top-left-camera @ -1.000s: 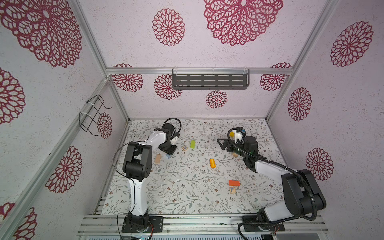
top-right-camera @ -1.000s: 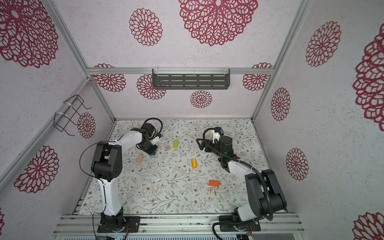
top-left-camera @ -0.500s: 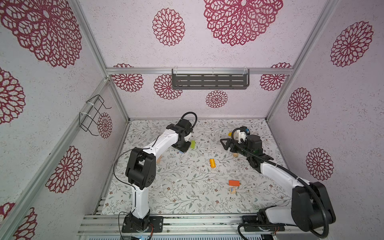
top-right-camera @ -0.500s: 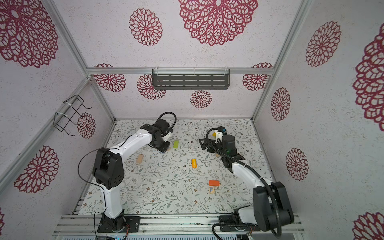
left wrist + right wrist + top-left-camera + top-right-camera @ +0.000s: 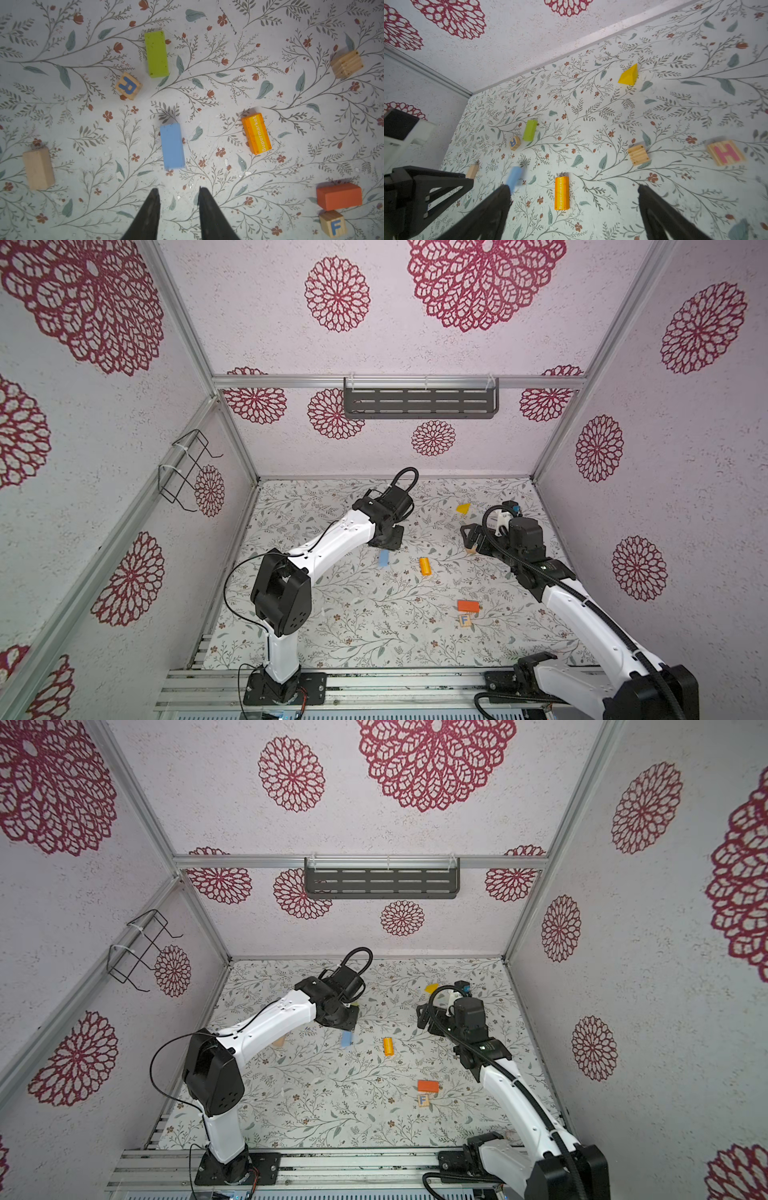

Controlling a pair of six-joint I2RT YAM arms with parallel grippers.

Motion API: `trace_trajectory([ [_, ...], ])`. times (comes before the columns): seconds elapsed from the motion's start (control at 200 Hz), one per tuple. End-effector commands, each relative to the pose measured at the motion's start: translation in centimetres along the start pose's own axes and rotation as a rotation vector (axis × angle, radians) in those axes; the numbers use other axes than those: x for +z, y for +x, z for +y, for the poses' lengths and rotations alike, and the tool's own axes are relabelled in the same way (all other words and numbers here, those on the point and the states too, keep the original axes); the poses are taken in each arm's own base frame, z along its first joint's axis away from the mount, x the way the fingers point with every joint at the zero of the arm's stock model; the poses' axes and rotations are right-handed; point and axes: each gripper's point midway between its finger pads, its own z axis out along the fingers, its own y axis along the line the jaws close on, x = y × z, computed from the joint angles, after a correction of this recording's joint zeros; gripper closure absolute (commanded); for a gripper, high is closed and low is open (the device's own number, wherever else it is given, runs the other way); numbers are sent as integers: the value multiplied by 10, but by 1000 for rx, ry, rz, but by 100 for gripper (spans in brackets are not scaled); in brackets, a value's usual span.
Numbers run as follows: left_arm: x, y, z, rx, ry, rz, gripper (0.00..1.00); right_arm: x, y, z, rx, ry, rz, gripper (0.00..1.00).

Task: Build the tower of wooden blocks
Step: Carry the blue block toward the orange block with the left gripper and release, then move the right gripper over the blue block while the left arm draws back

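Patterned walls [image 5: 291, 344] with crimson rosettes box in a floral surface [image 5: 374, 639]. No tower stands on it yet: every block lies single and flat.

Left arm [image 5: 332, 539] reaches over the middle of the surface, and right arm [image 5: 582, 605] reaches over the right side. Left gripper [image 5: 178, 188] points straight down, its claw partly open and empty, tips just short of the blue block [image 5: 172, 145]. I judge it is lining up on that flat piece as a base. Right gripper [image 5: 573, 187] hangs released, jaws spread wide and empty, probably readied for a grab.

The blue block lies near the middle, with the orange block [image 5: 424, 566] just beside it. Lime block [image 5: 156, 54] sits farther toward the far edge, tan block [image 5: 38, 168] toward the left edge, and red block [image 5: 468, 606] toward the near edge. Yellow wedge [image 5: 463, 508] rests by the far edge.

Among the cubes, the F cube [image 5: 465, 620] is just beside the red block and the R cube [image 5: 128, 85] is near the lime one. The H cube [image 5: 725, 152] and the pine cube [image 5: 638, 155] lie near the right gripper, and whether the pine cube touches it I cannot tell.
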Motion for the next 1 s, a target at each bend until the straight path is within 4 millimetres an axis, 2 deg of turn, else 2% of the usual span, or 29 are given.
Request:
trace_trajectory([
  [0.0,15,8,-16,-138,6,6,67,-13,-4,-15,26,74,-49,1],
  [0.075,23,12,-30,-155,24,15,67,-13,-3,-20,31,91,-62,1],
  [0.085,34,16,-31,-149,11,36,67,-13,-3,-20,31,92,-64,1],
  [0.105,38,18,-34,-143,5,48,67,-13,-2,-22,30,99,-62,1],
  [0.19,42,19,-34,-122,-47,48,68,-11,1,-27,24,113,-50,1],
  [0.315,34,13,-29,-132,-70,10,68,-8,7,-29,7,112,-30,1],
  [0.4,24,9,-22,-145,-81,-26,60,-5,14,-30,-16,107,-3,1],
  [0.435,25,11,-18,-147,-98,-31,57,-3,17,-31,-26,108,14,1],
  [0.45,12,6,-17,-157,-83,-60,55,-2,19,-32,-30,112,22,1],
  [0.49,6,5,-11,-168,-88,-82,50,0,23,-32,-47,109,47,1],
  [0.595,-5,7,7,-188,-108,-132,31,6,33,-29,-88,92,122,2],
  [0.735,-20,15,39,-237,-133,-220,0,14,45,-18,-139,72,229,9],
  [0.825,-29,21,61,-300,-116,-270,3,19,47,-12,-144,109,281,14],
  [0.906,-30,23,82,-372,-94,-314,3,25,52,2,-195,151,325,17],
  [0.996,-37,25,123,-564,-126,-378,3,34,57,23,-240,174,355,18],
])
